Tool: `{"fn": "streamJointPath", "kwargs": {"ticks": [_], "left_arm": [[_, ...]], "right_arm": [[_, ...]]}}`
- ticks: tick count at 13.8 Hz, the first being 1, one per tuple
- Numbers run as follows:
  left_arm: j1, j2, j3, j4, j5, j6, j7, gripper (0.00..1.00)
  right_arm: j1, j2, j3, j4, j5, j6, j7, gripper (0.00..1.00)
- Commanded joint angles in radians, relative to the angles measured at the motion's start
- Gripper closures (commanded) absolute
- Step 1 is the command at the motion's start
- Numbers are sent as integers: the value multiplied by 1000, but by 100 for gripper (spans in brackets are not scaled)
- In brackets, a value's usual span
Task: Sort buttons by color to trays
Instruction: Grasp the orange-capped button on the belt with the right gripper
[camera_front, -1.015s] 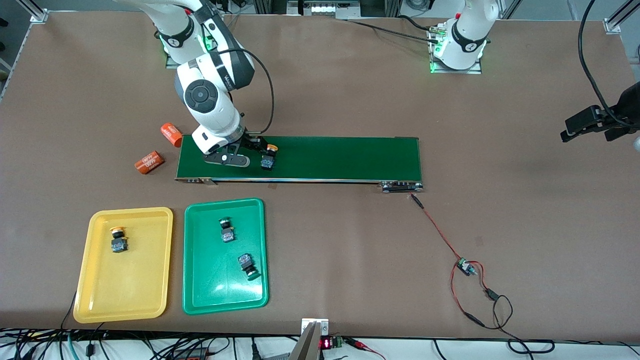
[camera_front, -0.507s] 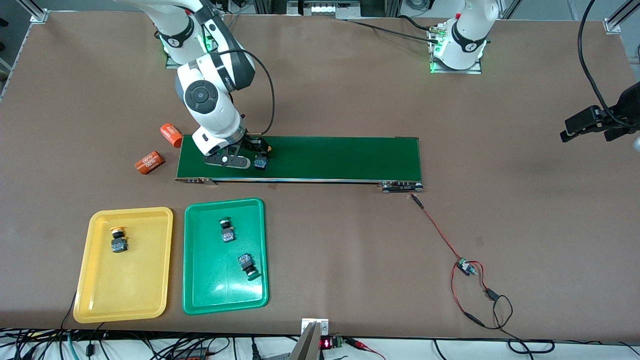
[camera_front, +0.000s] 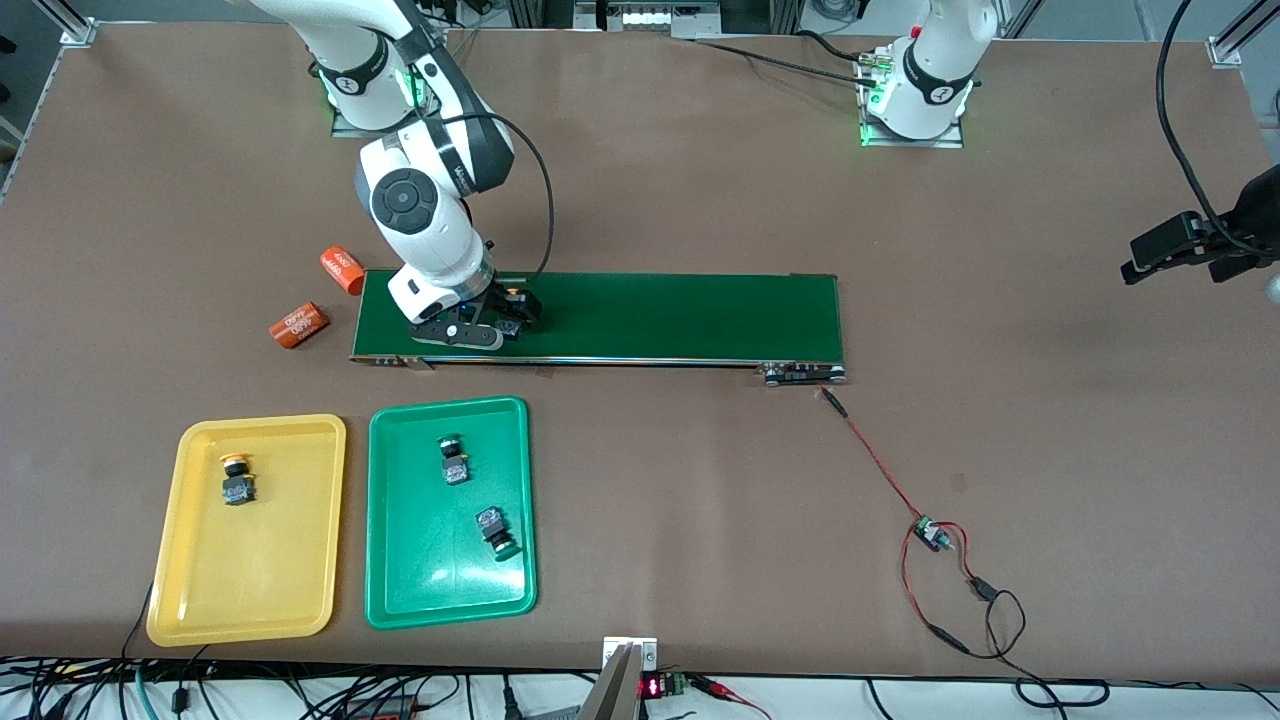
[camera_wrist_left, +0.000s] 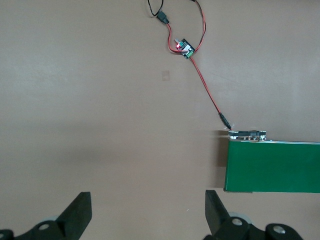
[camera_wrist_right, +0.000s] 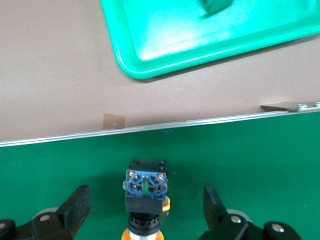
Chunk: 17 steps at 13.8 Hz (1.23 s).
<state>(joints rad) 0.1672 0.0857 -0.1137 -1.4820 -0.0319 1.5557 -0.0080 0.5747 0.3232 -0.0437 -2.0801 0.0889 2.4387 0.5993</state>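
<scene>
My right gripper (camera_front: 503, 322) is low over the dark-green belt (camera_front: 680, 315) at the right arm's end. It is open, with a yellow-capped button (camera_wrist_right: 146, 190) lying between its fingers (camera_wrist_right: 75, 205), neither finger touching it. In the front view the hand hides most of that button. The yellow tray (camera_front: 250, 570) holds one yellow-capped button (camera_front: 237, 481). The green tray (camera_front: 440, 590) holds two green-capped buttons (camera_front: 454, 462) (camera_front: 497, 532). My left gripper (camera_wrist_left: 147, 210) waits open and empty, high over bare table by the belt's left-arm end (camera_wrist_left: 272, 167).
Two orange cylinders (camera_front: 342, 270) (camera_front: 299, 325) lie on the table beside the belt's right-arm end. A red-and-black wire runs from the belt's other end to a small circuit board (camera_front: 932, 533). A corner of the green tray (camera_wrist_right: 165, 30) shows in the right wrist view.
The yellow-capped button has travelled along the belt toward the right arm's end and now lies between the right gripper's fingers. The right hand moved slightly at the same height. The left arm has not moved.
</scene>
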Motion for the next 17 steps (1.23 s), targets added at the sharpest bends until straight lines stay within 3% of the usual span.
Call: {"fn": "streamJointPath", "kwargs": {"ticks": [1,7,9,12,13,16,17], "left_arm": [[8,-26,2,-24,-6,-2,10,0],[23,-24,3,-26,-8,4,10,0],[23,-23,3,-26,-8,6,10,0],[23,-24,-1,-24,-8,4,10,0],[23,-24,-1,-24,-8,4,10,0],[23,-24,-4,-21,-8,4,10,0],[23,-24,-7,-21,-8,4,10,0]], "right_arm": [[-1,8,-4,8,-26,20,10,0],[-10,37,-13,-57,-24,74,8,3],[-13,37,-13,-57,-24,72,8,22],[-18,37,-15,-55,-24,66,13,75],[-18,37,-15,-52,-24,65,16,87],[-27,20,-19,-28,-23,36,2,100],[-27,19,-30,6,-23,-24,0,100]]}}
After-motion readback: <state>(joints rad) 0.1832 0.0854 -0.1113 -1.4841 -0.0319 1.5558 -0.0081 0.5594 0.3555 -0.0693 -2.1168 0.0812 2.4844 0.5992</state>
